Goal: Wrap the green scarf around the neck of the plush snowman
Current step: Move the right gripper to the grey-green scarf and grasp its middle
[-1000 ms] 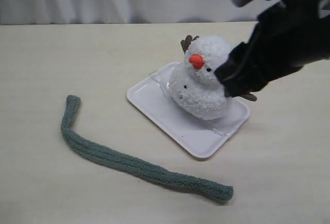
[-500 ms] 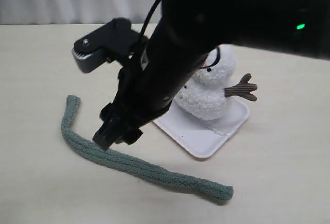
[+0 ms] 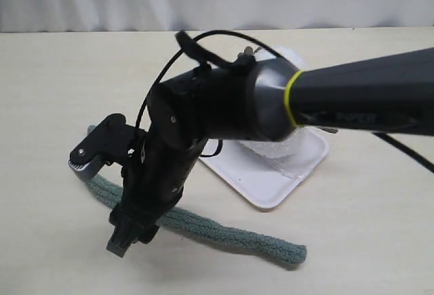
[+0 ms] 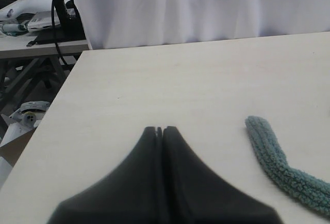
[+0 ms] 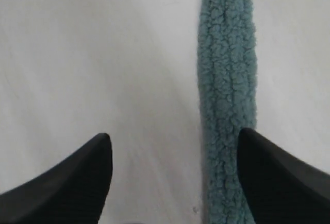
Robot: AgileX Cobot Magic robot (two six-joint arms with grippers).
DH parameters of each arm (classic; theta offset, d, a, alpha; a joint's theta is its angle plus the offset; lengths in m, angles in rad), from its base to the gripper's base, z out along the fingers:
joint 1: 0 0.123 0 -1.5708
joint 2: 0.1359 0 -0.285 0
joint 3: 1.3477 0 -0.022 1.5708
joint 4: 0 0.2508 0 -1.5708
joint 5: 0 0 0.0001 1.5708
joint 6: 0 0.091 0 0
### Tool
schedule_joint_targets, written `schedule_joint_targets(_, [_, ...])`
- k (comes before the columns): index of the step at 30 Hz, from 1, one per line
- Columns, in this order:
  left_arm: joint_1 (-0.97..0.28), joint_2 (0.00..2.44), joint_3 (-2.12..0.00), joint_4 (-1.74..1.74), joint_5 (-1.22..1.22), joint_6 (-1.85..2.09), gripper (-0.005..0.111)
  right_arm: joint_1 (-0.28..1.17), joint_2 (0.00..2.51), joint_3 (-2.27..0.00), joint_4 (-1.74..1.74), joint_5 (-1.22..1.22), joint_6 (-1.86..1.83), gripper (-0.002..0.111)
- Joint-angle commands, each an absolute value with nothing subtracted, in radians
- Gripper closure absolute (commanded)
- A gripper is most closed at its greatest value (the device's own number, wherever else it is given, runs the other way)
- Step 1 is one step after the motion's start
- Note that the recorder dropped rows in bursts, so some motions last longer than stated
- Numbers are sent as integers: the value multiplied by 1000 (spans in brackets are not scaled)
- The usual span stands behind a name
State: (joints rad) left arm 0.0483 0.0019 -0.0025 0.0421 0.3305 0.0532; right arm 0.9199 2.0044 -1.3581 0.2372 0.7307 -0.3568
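The right fingers (image 5: 67,183) stand wide apart and hold nothing, low over the surface (image 3: 54,91), and the green scarf (image 5: 227,80) lies flat just beside one of them. The left fingers (image 4: 175,172) are pressed together and empty, with one scarf end near. The plush snowman (image 3: 274,149) sits on a white tray (image 3: 271,190), mostly hidden behind the right arm.

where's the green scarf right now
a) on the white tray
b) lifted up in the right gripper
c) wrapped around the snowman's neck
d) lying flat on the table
d: the green scarf lies stretched out on the table, and the right gripper is open just above it, its jaws wide apart and not closed on the fabric.
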Motion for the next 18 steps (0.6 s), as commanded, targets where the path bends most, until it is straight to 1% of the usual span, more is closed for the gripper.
schedule_joint_targets(1, [52, 0, 0, 44, 323, 51, 107, 933, 2056, -1373, 165, 642, -331, 43])
schedule_joint_targets(6, [52, 0, 0, 44, 323, 51, 107, 933, 2091, -1373, 61, 594, -264, 43])
schedule_joint_targets(15, [52, 0, 0, 44, 323, 51, 107, 933, 2127, -1373, 61, 599, -264, 43])
schedule_joint_targets(18, [52, 0, 0, 44, 323, 51, 107, 933, 2136, -1373, 53, 599, -269, 47])
